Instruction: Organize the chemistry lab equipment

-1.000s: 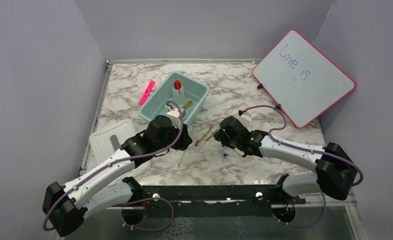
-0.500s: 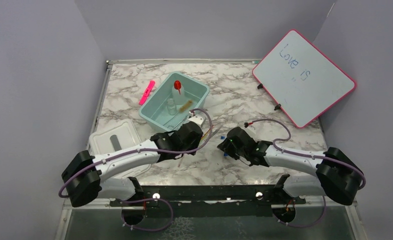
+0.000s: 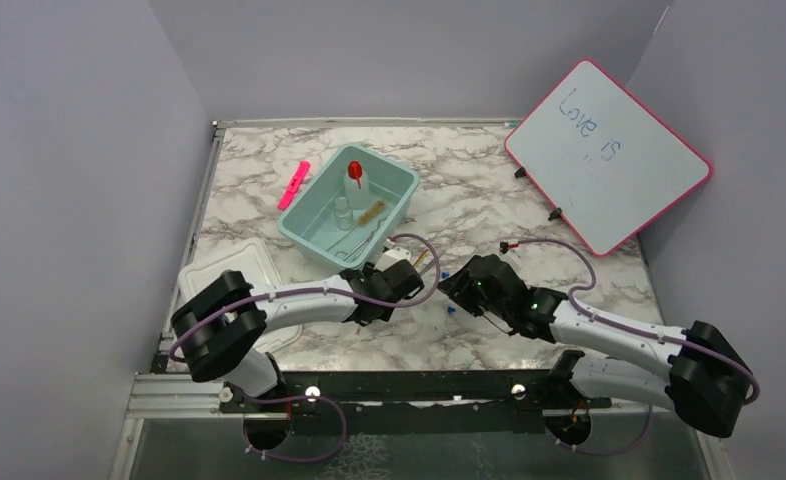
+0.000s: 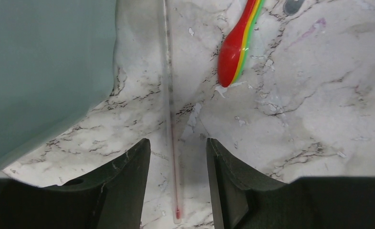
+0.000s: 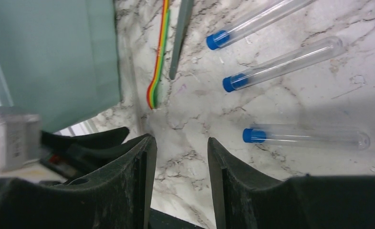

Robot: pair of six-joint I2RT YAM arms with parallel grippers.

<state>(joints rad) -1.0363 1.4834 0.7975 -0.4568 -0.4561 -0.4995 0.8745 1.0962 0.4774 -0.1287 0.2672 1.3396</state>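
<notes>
My left gripper is open and low over the marble, its jaws either side of the thin clear rod, not touching it. A stack of red, yellow and green spoons lies just beyond. My right gripper is open and empty above bare marble, near three blue-capped clear tubes. The green-handled tool lies beside the spoons. In the top view both grippers, left and right, sit close together. The teal bin holds the red-bulbed dropper, glass vessel, brush and tongs.
The bin wall stands just left of my left gripper. A white lid lies at the near left. A pink marker lies left of the bin. The pink-framed whiteboard leans at the back right.
My left arm has turned and come down by the bin's near side over the rod. My right arm has drawn back a little toward the near edge.
</notes>
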